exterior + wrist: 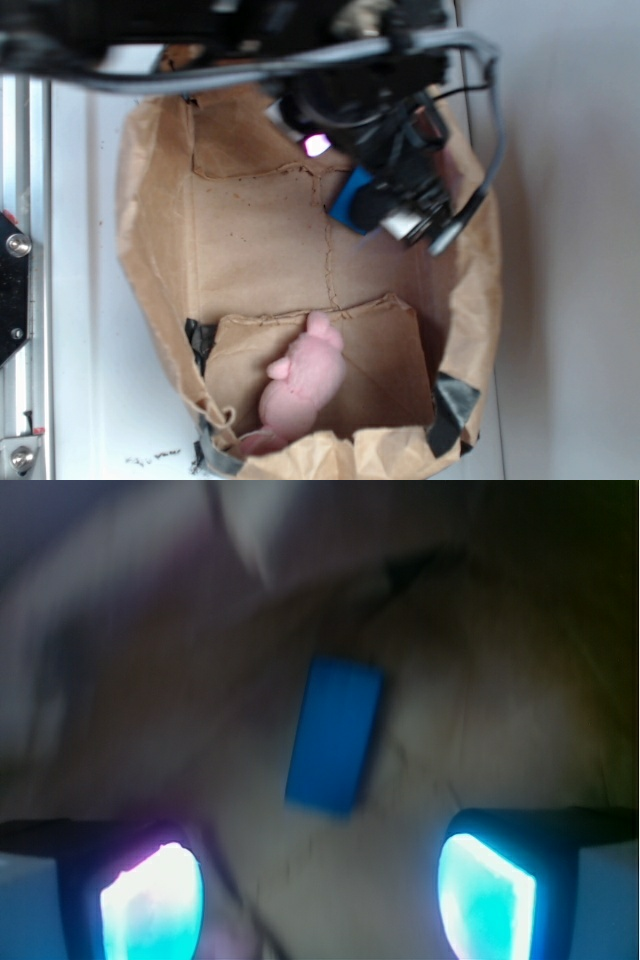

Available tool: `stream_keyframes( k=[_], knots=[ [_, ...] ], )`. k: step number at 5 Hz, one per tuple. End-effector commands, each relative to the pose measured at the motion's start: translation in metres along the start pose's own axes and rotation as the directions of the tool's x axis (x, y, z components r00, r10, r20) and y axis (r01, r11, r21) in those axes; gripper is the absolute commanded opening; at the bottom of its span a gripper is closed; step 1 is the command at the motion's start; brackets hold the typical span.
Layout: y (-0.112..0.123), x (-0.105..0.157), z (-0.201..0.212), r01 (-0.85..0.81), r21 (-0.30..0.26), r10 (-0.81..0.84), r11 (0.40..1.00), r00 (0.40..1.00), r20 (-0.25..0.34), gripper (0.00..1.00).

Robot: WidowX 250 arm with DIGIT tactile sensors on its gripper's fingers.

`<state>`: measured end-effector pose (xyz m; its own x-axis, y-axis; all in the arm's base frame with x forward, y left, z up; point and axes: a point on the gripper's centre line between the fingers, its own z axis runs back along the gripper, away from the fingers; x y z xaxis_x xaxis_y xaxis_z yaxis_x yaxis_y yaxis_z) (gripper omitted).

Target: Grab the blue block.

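The blue block (335, 735) lies flat on the brown paper, long side running up and down in the wrist view, just beyond the gap between my fingers. In the exterior view only part of the blue block (350, 197) shows at the upper right, the rest covered by my arm. My gripper (320, 900) hangs above it, open, with nothing between the glowing pads (150, 905). In the exterior view the gripper (420, 215) is over the bag's upper right area.
A brown paper bag (160, 250) lies opened out on the white table, with raised crumpled sides. A pink plush toy (305, 385) rests near its lower edge. A metal rail (20, 300) runs along the left.
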<state>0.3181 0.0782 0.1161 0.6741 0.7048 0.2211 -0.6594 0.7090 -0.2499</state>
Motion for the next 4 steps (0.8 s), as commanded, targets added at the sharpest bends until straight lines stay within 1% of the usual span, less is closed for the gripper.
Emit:
stream_keyframes(
  k=[1, 2, 3, 4],
  knots=[
    [-0.011, 0.016, -0.013, 0.034, 0.054, -0.038, 0.998, 0.996, 0.082, 1.0],
    [-0.01, 0.013, -0.013, 0.052, 0.039, -0.054, 0.998, 0.996, 0.074, 1.0],
    [-0.012, 0.011, -0.021, 0.044, 0.037, -0.046, 0.998, 0.997, 0.059, 1.0],
    [-0.018, 0.006, -0.024, 0.028, 0.031, -0.03, 0.999, 0.999, 0.042, 1.0]
  ],
)
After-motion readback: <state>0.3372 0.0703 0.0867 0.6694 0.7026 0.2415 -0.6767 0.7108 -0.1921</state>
